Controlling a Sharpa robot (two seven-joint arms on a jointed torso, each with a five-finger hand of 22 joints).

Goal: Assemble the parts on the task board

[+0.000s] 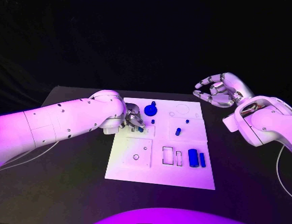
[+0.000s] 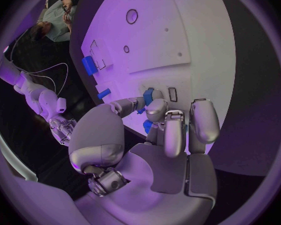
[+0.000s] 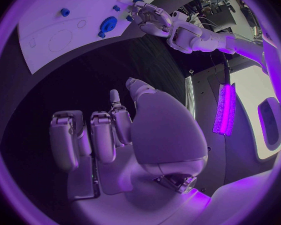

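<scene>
The white task board (image 1: 129,163) lies mid-table. My left hand (image 1: 131,121) hovers low over its far left part; in the left wrist view my left hand (image 2: 168,125) pinches a small blue part (image 2: 148,95) between thumb and a fingertip, a little above the board's surface. A round blue part (image 1: 150,110) stands just beyond the fingers. Two long blue parts (image 1: 197,158) lie near the board's right edge, and small blue pegs (image 1: 178,131) stand in the middle. My right hand (image 1: 217,91) hangs raised off the board's far right corner, fingers loosely bent and apart, holding nothing.
Black table (image 1: 65,186) surrounds the board on all sides. Empty outlined slots (image 1: 167,155) and round holes (image 1: 136,157) mark the board's near half. The right wrist view shows the board (image 3: 47,15), the round blue part (image 3: 107,24) and my left hand (image 3: 150,17) beyond my right hand (image 3: 115,135).
</scene>
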